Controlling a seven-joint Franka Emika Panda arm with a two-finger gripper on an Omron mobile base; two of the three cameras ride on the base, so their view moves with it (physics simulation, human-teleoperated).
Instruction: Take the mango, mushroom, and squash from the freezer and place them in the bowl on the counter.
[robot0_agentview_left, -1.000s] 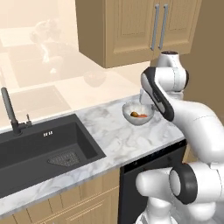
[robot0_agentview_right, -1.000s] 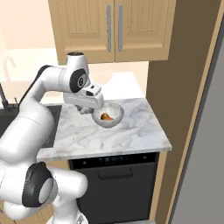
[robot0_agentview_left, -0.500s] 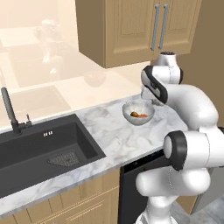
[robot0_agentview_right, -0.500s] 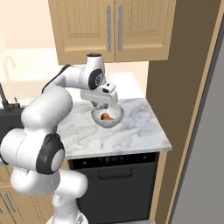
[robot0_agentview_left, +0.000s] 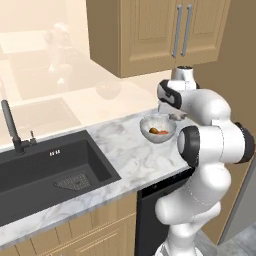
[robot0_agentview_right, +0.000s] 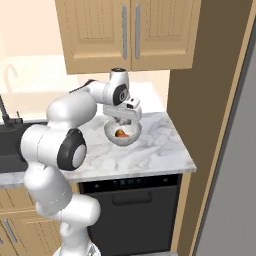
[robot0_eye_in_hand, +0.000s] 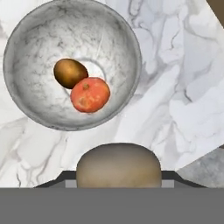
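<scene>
- Scanning from your left, you meet the dark sink, sunk into the counter, with its faucet upright at the back edge.
- Further right you find the bowl resting on the counter's marble; in the hand view the bowl holds two items touching each other, a brown oval one and an orange-red round one.
- Just right of the bowl in the left base view you see the gripper, poised above the bowl's far rim; in the right base view the gripper hangs directly over the bowl.
- At the hand view's lower edge you see the mushroom, its tan cap pinched between the two finger tips, which are closed on it, beside the bowl's rim and above the counter.
- Farthest right stands the freezer, well apart from the bowl.
</scene>
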